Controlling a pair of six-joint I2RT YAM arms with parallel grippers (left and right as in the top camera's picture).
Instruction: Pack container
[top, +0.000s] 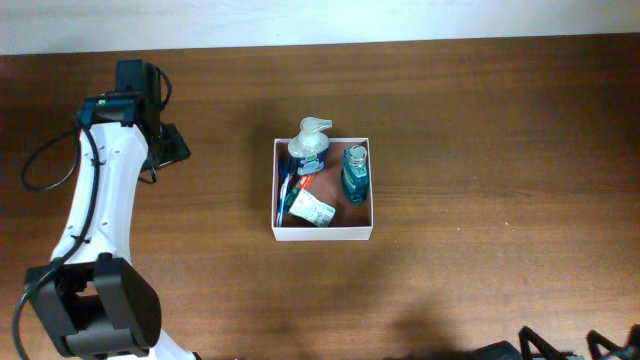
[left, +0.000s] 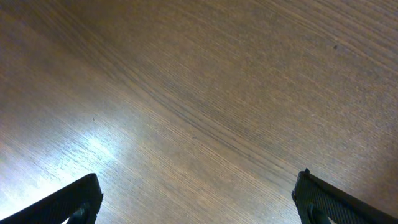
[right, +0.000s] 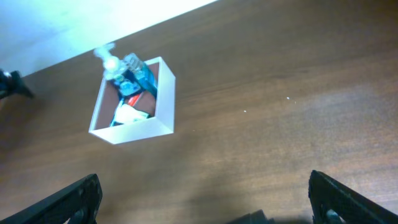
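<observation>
Square shallow cardboard container, white walls and rim, reddish-brown inside. It sits flat on the dark brown wood-grain worktop, roughly centre, a bit toward the far edge. The right wrist view has it upper left, well apart from that arm.

Contents, all inside the walls:
- clear pump bottle with white pump head, far-left corner, head poking over the far rim
- teal bottle, far-right part, near the right wall
- white tube, lying flat toward the front wall, skewed
- thin red-and-blue item along the left wall, too small to identify

Left claw: released. Black fingers sit in the bottom corners of its wrist view, spread wide, with bare wood showing between them. The white left arm stretches along the left side of the worktop, well apart from the container.

Right claw: released too. Fingers are spread wide over bare worktop, and the container lies far beyond them. Overhead catches only a black sliver of that arm at the bottom-right edge.
</observation>
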